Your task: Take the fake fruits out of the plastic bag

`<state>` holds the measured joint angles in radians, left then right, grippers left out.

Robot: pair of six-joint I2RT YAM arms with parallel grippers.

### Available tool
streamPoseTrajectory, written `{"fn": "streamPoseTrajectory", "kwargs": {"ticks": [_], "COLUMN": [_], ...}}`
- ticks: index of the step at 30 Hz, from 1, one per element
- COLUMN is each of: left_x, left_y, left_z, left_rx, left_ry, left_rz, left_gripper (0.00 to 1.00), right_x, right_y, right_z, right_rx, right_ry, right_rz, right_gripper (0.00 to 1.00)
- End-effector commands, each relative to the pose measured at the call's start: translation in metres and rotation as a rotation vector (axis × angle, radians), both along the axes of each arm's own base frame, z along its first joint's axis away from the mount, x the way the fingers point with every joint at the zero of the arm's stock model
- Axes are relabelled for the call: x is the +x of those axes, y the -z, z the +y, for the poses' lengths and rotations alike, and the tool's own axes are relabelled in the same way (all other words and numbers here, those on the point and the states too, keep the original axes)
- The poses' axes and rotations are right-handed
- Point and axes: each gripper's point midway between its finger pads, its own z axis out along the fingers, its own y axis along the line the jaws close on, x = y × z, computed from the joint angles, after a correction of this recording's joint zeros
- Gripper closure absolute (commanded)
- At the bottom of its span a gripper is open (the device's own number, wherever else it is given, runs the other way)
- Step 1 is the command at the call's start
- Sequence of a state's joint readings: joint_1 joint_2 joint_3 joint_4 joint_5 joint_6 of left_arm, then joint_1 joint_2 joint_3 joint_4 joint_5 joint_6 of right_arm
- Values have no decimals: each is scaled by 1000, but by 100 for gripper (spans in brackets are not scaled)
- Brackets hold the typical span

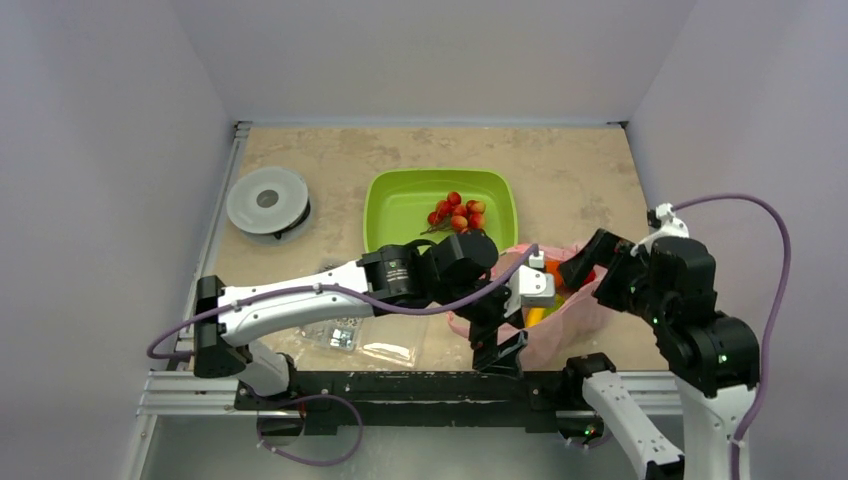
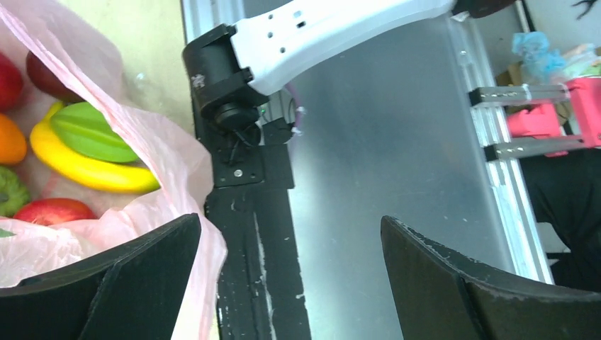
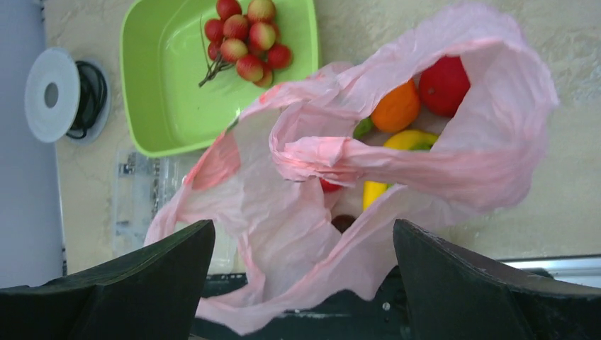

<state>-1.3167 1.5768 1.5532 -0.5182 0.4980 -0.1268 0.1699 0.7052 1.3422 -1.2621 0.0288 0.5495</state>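
A beige, marbled bench (image 1: 560, 170) sits inside pale lavender walls, with a black and silver rail (image 1: 420, 385) along its near edge where the two arms are bolted. Seen from above, a green tray (image 1: 395, 215) at the middle back holds a cluster of red berries (image 1: 455, 212), a flat white spool (image 1: 267, 200) lies far left, and a clear compartment box (image 1: 340, 335) rests near the front. The pink plastic bag (image 1: 575, 315) lies crumpled at front right, just beside the tray, largely hidden by both arms. The right wrist camera looks straight down into its open mouth, showing an orange fruit (image 3: 395, 108), a red fruit (image 3: 444, 85) and a yellow banana (image 3: 397, 142) under a folded handle; the right end effector (image 3: 303, 225) hangs wide open above the bag, holding nothing. The left wrist camera alone shows the bag's side, with a green piece (image 2: 88, 132) lying on the banana. The left end effector (image 2: 290, 219) is also spread wide and empty, both fingers clear of the bag's film.
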Motion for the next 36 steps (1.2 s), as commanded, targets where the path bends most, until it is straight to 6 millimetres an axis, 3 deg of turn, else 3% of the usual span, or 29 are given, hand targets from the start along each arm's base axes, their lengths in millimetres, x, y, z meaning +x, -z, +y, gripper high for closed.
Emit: {"fn": "streamPoseTrajectory", "kwargs": {"ticks": [1,5,6,11,13,14,15,17,18,22,25,29,31,36], "left_x": [-17,7,15,55,68,74,79,88,91,104,110,124,131,145], "left_y": [-35,-48,-49,-48,-43,-40,-39,-37,-37,-30,-14,23,41,77], "left_z": [23,25,24,15,9,4,-1,-16,-22,-51,-69,-75,-75,-81], "left_rx": [-87,-99,-93,-55,-47,-45,-50,-59,-63,-73,-41,46,84,165], "left_ry": [108,-2,-43,-234,-286,-308,-327,-348,-349,-370,-369,-433,-472,-602], "left_rz": [-17,-48,-53,0,24,35,46,68,75,90,103,96,84,94], "left_gripper": [1,2,2,3,7,9,12,18,23,44,67,93,94,93], "right_x": [-39,-44,-43,-30,-24,-21,-20,-23,-26,-33,-37,-36,-37,-34], "right_y": [21,46,51,70,86,95,105,118,122,124,127,103,91,92], "right_z": [16,16,14,-6,-13,-18,-22,-23,-22,-13,-11,-22,-27,-27], "right_rx": [74,71,66,26,14,6,12,61,84,146,139,129,112,108], "right_ry": [-91,-84,-72,97,168,212,256,311,322,296,282,312,320,312], "right_rz": [107,169,184,232,254,255,249,230,217,189,225,108,75,69], "right_gripper": [2,23,24,4,3,8,23,82,97,100,100,100,100,100]}}
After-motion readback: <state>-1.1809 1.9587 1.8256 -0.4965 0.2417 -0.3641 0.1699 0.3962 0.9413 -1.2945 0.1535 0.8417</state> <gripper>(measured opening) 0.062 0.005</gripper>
